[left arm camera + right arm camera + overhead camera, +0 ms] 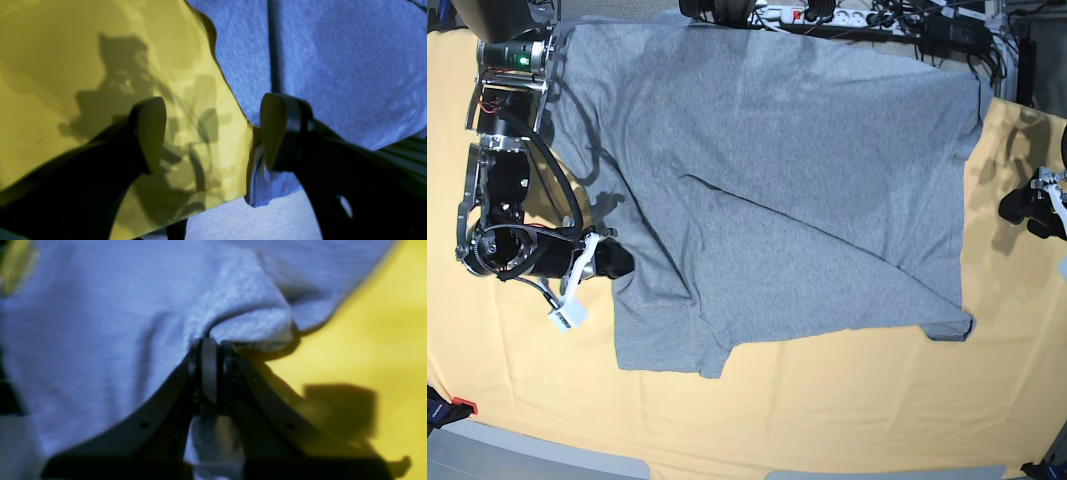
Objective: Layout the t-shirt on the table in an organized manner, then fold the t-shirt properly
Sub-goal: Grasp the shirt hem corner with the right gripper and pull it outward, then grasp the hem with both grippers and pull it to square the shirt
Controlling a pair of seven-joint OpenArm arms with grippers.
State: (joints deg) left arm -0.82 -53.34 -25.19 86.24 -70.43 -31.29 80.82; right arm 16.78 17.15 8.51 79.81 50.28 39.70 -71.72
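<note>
T-shirt point(767, 190) lies spread plain-side up across the far half of the desk point(827, 420), its grey cloth covering most of the yellow-orange surface from the back edge toward the middle, with a long diagonal crease running from the centre down toward the corner on the base view's right. We see one edge folded over itself near the base view's lower left, where a sleeve-like flap ends just short of the bare desk. Our right end effector point(210, 343) sits at that left edge of the shirt — its jaws are pressed together on a pinch of grey fabric, which bunches up into a small ridge just above the fingertips. Our left end effector point(213, 133) is at the opposite side, on the base view's right, with its jaws spread wide and nothing between them; one finger point(151, 130) stands over the bare desk, the other finger point(277, 130) over the shirt's edge, so the hem runs between the two. Cables and a power strip point(817, 15) lie beyond the desk's far edge.
</note>
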